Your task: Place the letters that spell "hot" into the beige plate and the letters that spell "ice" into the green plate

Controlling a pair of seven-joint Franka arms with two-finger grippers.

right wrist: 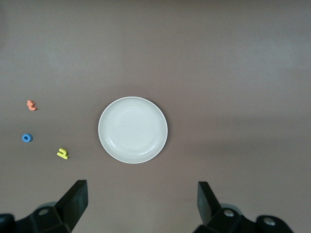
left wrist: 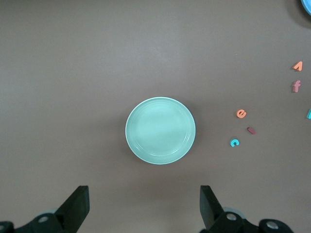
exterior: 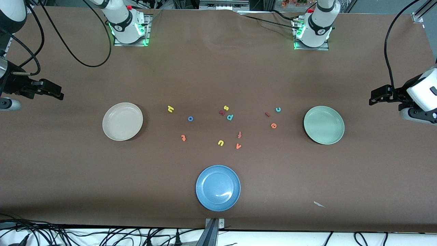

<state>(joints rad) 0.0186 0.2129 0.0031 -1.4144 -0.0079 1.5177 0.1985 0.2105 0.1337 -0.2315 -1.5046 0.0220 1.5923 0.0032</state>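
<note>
The beige plate (exterior: 123, 121) (right wrist: 132, 129) lies toward the right arm's end of the table. Beside it lie the yellow h (exterior: 170, 109) (right wrist: 62, 154), blue o (exterior: 190, 118) (right wrist: 27, 138) and orange t (exterior: 183, 137) (right wrist: 31, 105). The green plate (exterior: 323, 124) (left wrist: 160, 130) lies toward the left arm's end, with the dark red i (exterior: 267, 114) (left wrist: 251, 130), teal c (exterior: 278, 109) (left wrist: 234, 142) and orange e (exterior: 273, 125) (left wrist: 241, 113) beside it. My right gripper (exterior: 58, 93) (right wrist: 142, 199) hangs open above the table's end by the beige plate. My left gripper (exterior: 371, 97) (left wrist: 144, 201) hangs open and empty by the green plate.
A blue plate (exterior: 217, 187) lies nearest the front camera. Mid-table lie a yellow s (exterior: 225, 108), teal p (exterior: 230, 117), yellow u (exterior: 220, 142), redder t-like letter (exterior: 239, 135) and orange v (exterior: 238, 146). A white scrap (exterior: 319, 204) lies near the front edge.
</note>
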